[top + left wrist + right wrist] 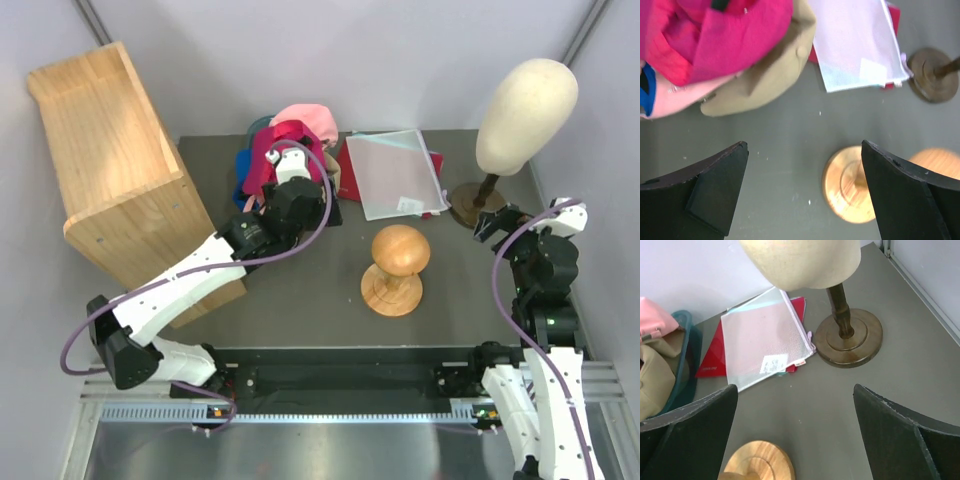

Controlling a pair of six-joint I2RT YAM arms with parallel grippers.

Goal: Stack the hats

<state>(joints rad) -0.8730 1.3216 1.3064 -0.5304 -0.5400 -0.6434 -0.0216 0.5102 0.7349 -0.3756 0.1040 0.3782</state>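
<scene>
The hats lie in a pile at the back of the table. The magenta cap (272,150) is on top, the light pink cap (308,120) behind it and the bright blue cap (245,185) at its left. The left wrist view shows the magenta cap (715,35), the tan cap (770,75), the pink cap (680,97) and a blue sliver (646,87). A dark green edge (690,360) shows beside the tan cap (655,375). I cannot make out the black cap. My left gripper (805,190) is open and empty above bare table beside the pile. My right gripper (795,435) is open and empty at the right.
A round wooden knob stand (397,268) stands mid-table. The cream mannequin head (527,100) stands on its brown base (850,337) at the back right. A mesh pouch (395,172) lies on a red folder (710,360). A wooden box (110,160) stands at the left.
</scene>
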